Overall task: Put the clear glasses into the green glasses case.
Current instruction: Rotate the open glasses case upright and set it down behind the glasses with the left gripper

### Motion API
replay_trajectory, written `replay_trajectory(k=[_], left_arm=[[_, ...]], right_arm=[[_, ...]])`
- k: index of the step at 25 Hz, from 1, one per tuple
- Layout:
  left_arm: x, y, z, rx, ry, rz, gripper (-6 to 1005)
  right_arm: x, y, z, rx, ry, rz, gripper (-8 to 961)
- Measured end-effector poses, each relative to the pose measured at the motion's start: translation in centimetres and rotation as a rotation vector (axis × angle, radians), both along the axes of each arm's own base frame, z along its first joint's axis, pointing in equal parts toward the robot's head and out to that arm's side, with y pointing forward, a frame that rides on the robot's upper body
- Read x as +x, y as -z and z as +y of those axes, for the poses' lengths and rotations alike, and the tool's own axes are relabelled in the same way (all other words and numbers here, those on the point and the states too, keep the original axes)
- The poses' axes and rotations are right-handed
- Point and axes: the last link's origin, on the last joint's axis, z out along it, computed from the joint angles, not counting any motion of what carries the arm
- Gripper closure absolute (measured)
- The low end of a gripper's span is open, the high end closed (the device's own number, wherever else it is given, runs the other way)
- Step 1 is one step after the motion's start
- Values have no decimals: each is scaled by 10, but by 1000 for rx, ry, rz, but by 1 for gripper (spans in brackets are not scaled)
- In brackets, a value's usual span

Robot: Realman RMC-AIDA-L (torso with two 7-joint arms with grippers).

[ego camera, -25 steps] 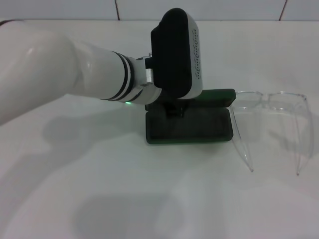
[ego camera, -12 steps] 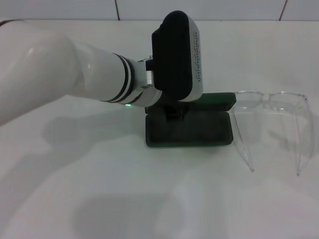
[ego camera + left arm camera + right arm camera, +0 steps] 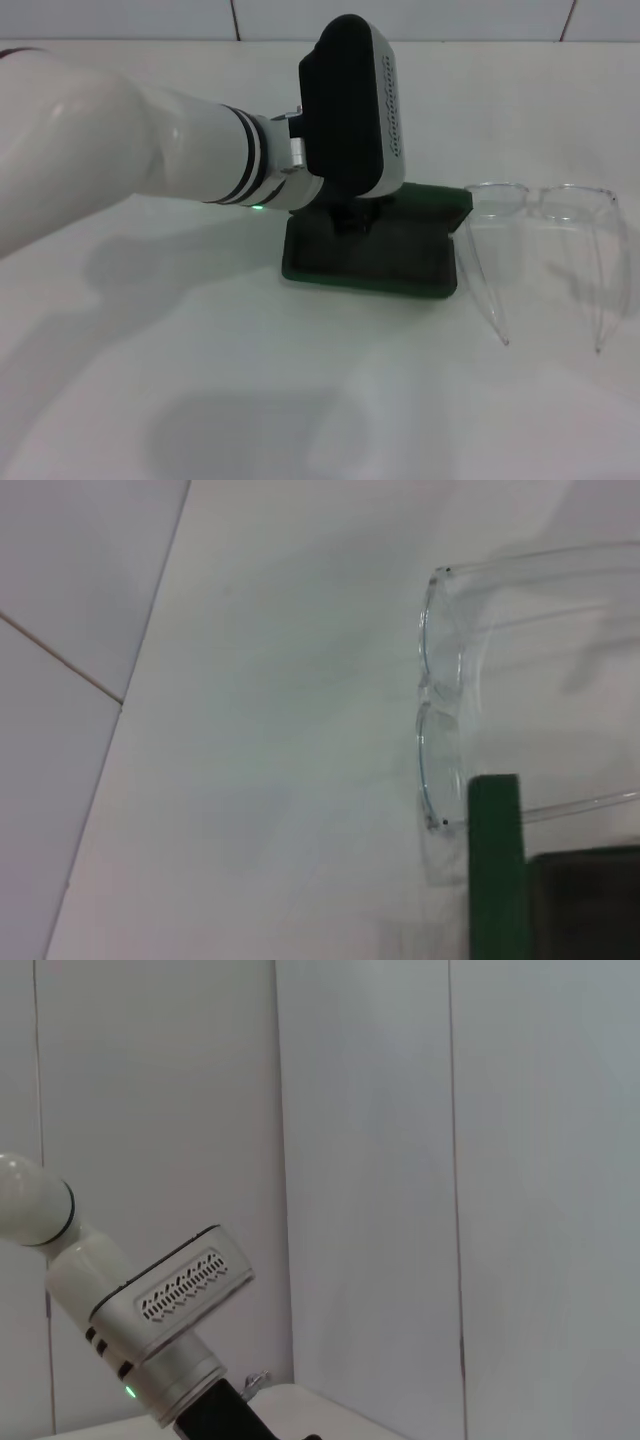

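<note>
Our left gripper (image 3: pixel 350 222) reaches down into the open green glasses case (image 3: pixel 372 255), which sits skewed on the white table (image 3: pixel 250 380); its opening we cannot tell. The clear glasses (image 3: pixel 545 240) lie just beside the case's right end.

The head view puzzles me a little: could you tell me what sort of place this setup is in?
Probably an indoor test bench rather than a home: a plain white table set against a white tiled wall, holding only the green glasses case and the clear glasses.
</note>
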Motion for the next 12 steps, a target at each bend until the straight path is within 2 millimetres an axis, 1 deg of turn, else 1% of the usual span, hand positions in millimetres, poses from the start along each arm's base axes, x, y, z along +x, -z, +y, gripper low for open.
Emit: replay_trajectory(k=[12], left_arm=[[-3,5,-6,-16,2,6,715]], right_arm=[[0,0,-2,-1,-2,6,192]])
